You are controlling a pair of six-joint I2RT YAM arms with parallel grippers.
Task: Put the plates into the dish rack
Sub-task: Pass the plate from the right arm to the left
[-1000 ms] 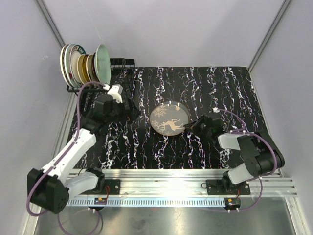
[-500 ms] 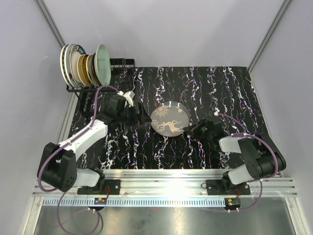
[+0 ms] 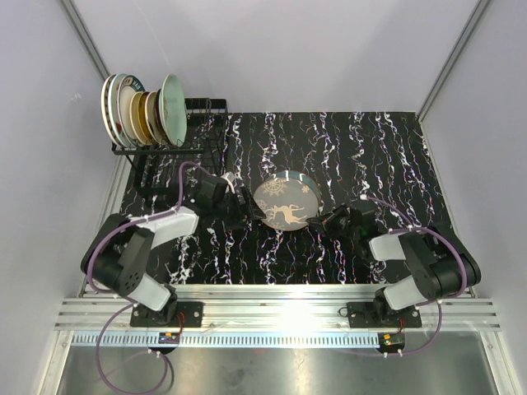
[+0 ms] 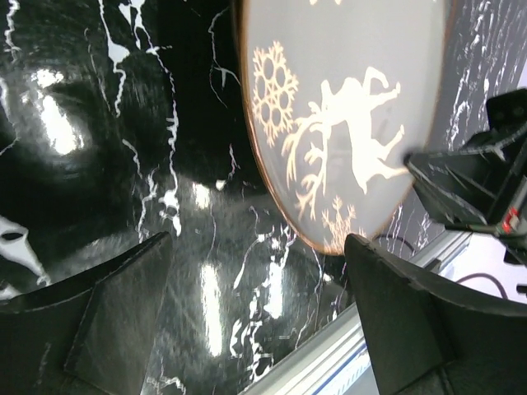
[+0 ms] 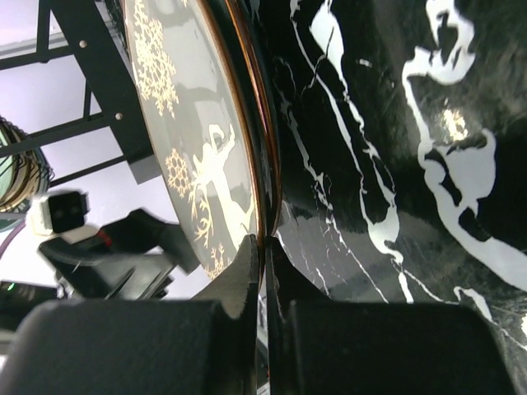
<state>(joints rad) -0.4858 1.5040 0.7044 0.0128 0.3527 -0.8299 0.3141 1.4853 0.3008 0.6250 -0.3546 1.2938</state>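
Note:
The grey plate with a pale deer [image 3: 286, 203] is held tilted over the middle of the table. My right gripper [image 3: 323, 219] is shut on its right rim; in the right wrist view the fingers [image 5: 247, 276] pinch the plate's edge [image 5: 247, 156]. My left gripper [image 3: 244, 202] is open just left of the plate, low over the table. In the left wrist view the deer plate [image 4: 346, 107] lies ahead of the gripper [image 4: 255, 255], with nothing between the fingers [image 4: 387, 280]. Several plates [image 3: 140, 111] stand upright in the black wire dish rack [image 3: 202, 111] at the back left.
The table has a black marbled top [image 3: 370, 156]. An aluminium rail [image 3: 280, 300] runs along the near edge. Grey walls enclose the left, back and right sides. The rack's right part shows bare slot wires.
My left arm has swung from near the rack down and right, ending with its gripper beside the plate's left edge. The right gripper and plate shifted slightly toward the near side.

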